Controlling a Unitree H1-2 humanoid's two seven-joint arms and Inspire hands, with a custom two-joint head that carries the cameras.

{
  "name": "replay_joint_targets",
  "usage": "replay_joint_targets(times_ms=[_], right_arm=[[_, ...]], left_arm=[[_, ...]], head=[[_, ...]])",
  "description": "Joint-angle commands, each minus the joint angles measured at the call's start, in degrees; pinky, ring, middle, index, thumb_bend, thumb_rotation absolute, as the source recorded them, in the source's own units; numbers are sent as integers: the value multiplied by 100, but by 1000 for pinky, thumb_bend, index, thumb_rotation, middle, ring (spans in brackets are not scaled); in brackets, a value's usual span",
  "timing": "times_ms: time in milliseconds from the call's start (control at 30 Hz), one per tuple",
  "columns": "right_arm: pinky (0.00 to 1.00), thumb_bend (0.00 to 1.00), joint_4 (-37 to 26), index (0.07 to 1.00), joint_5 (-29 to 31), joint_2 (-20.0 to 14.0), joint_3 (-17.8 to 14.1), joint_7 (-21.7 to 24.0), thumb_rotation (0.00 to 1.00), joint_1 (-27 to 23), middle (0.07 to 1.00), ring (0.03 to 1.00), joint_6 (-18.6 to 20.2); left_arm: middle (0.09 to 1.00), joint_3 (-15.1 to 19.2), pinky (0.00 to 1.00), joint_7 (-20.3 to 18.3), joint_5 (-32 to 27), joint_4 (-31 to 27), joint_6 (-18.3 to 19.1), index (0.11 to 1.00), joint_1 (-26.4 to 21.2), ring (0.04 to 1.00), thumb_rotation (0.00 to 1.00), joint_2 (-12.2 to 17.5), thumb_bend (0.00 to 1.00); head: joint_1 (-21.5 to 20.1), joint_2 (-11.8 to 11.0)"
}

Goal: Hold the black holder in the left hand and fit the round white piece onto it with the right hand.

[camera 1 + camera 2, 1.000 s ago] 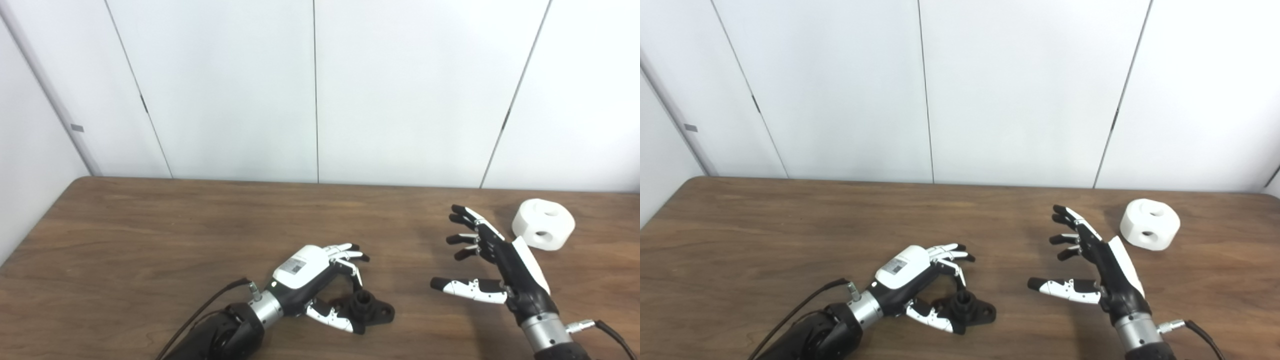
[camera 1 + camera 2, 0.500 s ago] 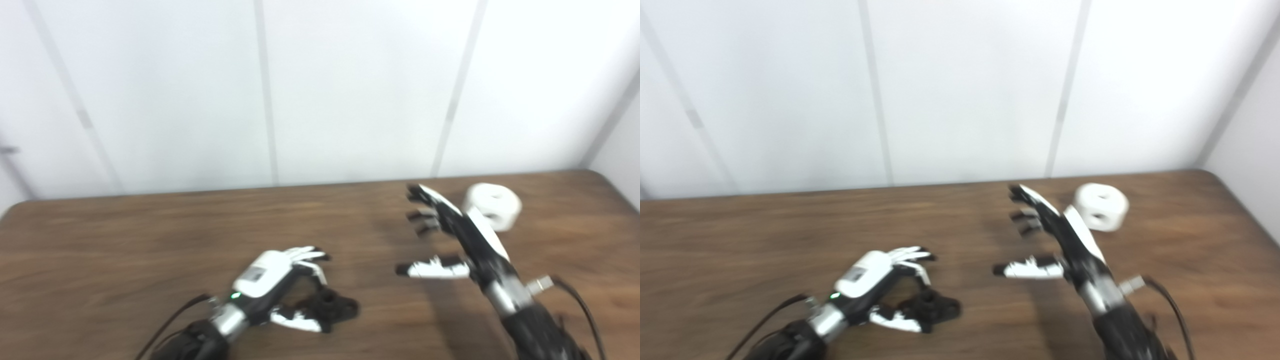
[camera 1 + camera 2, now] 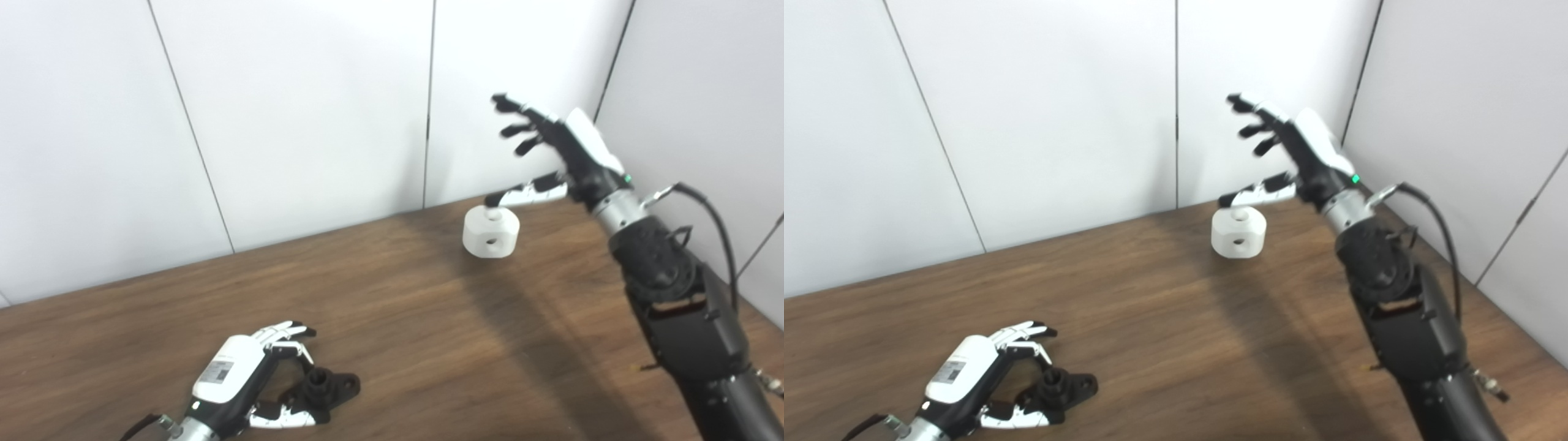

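Observation:
The black holder lies flat on the wooden table at the lower left. My left hand is cupped around it: the fingers arch over its near end and the thumb lies along its front side, with gaps showing between them and the holder. The round white piece, with a hole in its side and one on top, stands near the table's far right. My right hand hangs open in the air above and to the right of it, fingers spread, its thumb tip just over the piece's top.
White wall panels run behind the table and meet a side wall in a corner at the right. The table's right edge runs close beside my right forearm. A cable loops off the right wrist.
The camera has swung right and tilted, shifting the whole picture. My right hand has risen from beside the white piece to above it. The left hand stays cupped around the holder.

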Motion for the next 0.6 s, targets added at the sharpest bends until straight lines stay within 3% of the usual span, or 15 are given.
replay_joint_targets(times_ms=[0, 133, 233, 400, 567], right_arm=[[551, 816, 18, 875, -133, -366, -171, -58, 192, -271, 856, 713, 76], [575, 832, 216, 869, -270, -690, -131, 35, 220, -255, 854, 746, 269], [686, 835, 316, 876, -277, -891, -46, 301, 245, -258, 896, 843, 587], [775, 856, 656, 910, -140, -1161, 271, 915, 272, -360, 964, 935, 943], [807, 911, 1142, 935, -143, -1260, 703, 1309, 263, -549, 1000, 973, 969]], left_arm=[[821, -175, 830, -279, 355, 818, 180, 484, 488, 876, 51, 299, 522], [823, -162, 838, -205, 366, 932, 98, 484, 460, 879, 51, 284, 522], [818, -146, 837, -141, 360, 1019, -1, 484, 452, 875, 51, 281, 522], [815, -141, 836, -70, 385, 1057, -58, 484, 468, 873, 52, 317, 523], [814, -110, 844, -58, 359, 1085, -67, 483, 463, 874, 52, 347, 523]], head=[[-22, -19], [-45, -40], [-33, -46], [-15, -54], [-3, -57]])
